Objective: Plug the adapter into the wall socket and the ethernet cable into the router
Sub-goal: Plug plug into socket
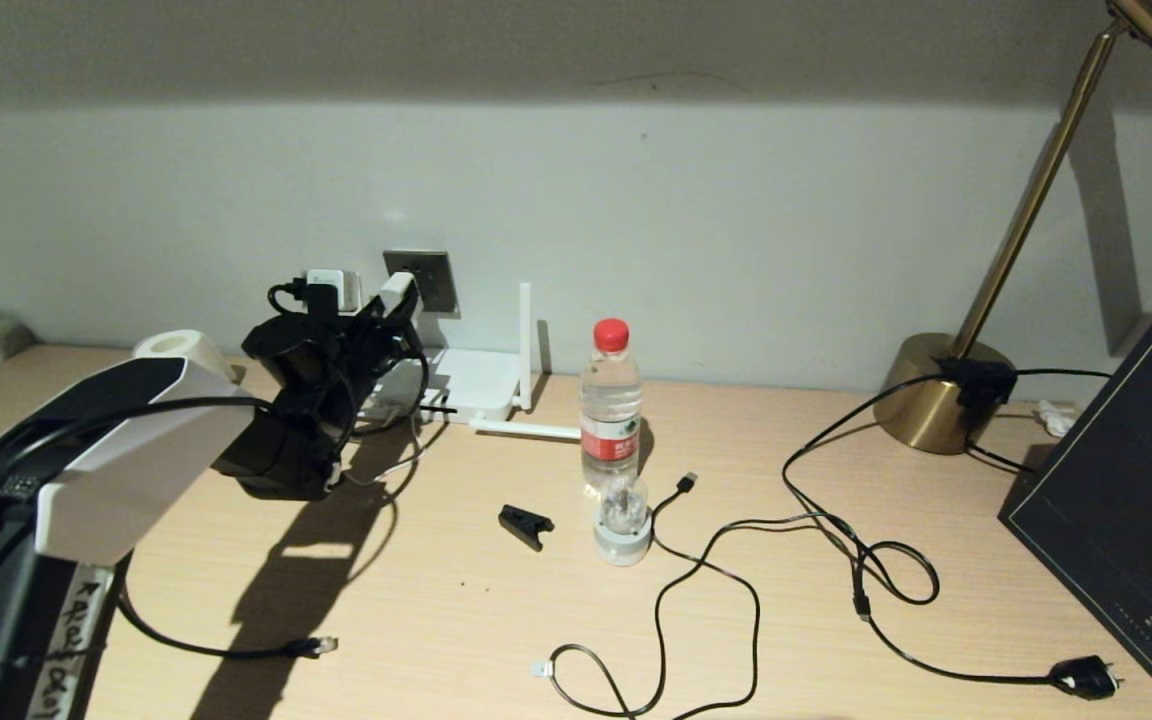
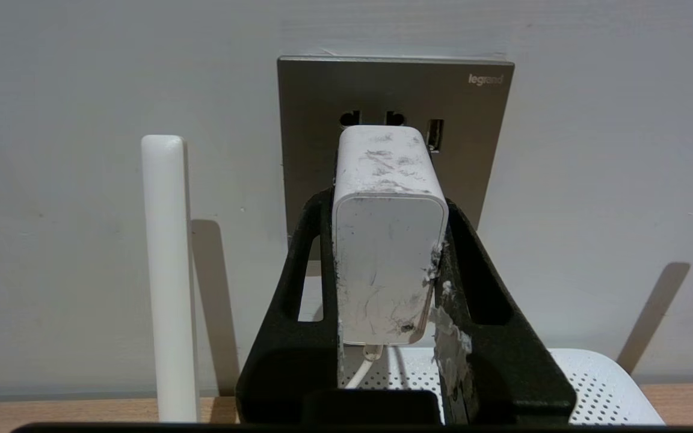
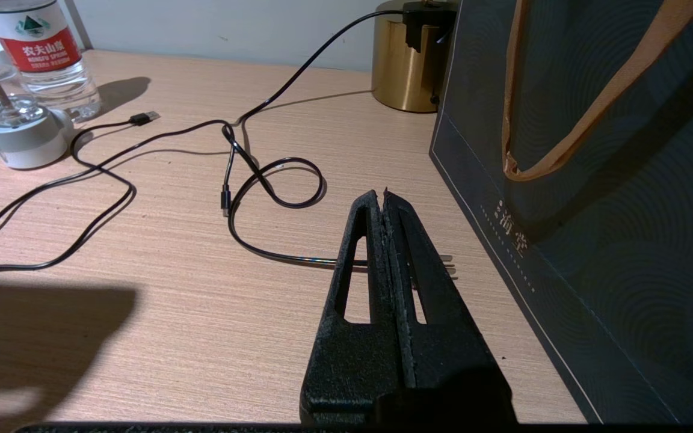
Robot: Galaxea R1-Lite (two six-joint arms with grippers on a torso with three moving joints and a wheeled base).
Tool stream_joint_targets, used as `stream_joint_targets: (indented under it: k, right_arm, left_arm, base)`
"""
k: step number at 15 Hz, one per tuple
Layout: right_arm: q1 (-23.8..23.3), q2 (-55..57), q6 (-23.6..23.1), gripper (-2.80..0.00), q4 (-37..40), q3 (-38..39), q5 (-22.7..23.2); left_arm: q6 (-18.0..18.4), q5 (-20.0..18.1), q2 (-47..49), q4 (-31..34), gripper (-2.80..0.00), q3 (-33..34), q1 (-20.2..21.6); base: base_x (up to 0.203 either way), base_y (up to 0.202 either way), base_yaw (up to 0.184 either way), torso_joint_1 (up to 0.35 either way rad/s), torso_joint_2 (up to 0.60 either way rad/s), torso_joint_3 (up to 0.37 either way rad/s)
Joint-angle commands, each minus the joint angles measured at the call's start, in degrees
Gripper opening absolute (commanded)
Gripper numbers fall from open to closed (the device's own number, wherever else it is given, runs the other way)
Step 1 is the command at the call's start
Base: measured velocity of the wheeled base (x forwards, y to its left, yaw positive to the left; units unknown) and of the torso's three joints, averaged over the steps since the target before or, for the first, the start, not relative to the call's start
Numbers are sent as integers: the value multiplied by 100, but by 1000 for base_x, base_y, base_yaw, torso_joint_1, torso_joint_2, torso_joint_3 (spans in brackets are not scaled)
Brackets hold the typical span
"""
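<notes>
The left end effector (image 2: 385, 240) was clamped on the adapter (image 2: 385, 240), one black finger on each side of the white cube, and held it up against the wall socket (image 2: 322, 120). In the left wrist view the adapter's front end lay over the grey plate just below the two upper pin holes; whether its pins had entered the plate could not be told. Its thin white cord (image 2: 361, 370) dropped from the rear face toward the router (image 2: 593, 385), which sat on the surface (image 1: 436, 600) directly under the socket. One router antenna (image 2: 166, 270) stood upright just beside the plate, near the gripped adapter, leaving only a narrow gap on that side; the wall on the other side of the plate was bare.

In the head view the ethernet cable (image 1: 236, 650) lay on the surface near the front edge, its clear-tipped plug (image 1: 321, 645) well apart from the router (image 1: 476, 385).

The right end effector (image 3: 384, 198) was closed with its fingers pressed together, holding nothing, low over the surface just beside a dark paper bag (image 3: 593, 240) and above a black cord (image 3: 274, 192).
</notes>
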Motion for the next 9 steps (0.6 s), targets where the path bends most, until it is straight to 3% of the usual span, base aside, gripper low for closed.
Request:
stream_joint_targets:
  k: [1,9]
  right_arm:
    - [1,7,-3,-280,-7,202,3]
    - [1,7,-3,-280,-7,202,3]
  left_arm:
    - [2,-23,15,-39,-280,0,0]
    - [6,-84,113,-36,-280,-187,-9]
  base:
    - [0,0,0,0,0,0]
    - [0,0,0,0,0,0]
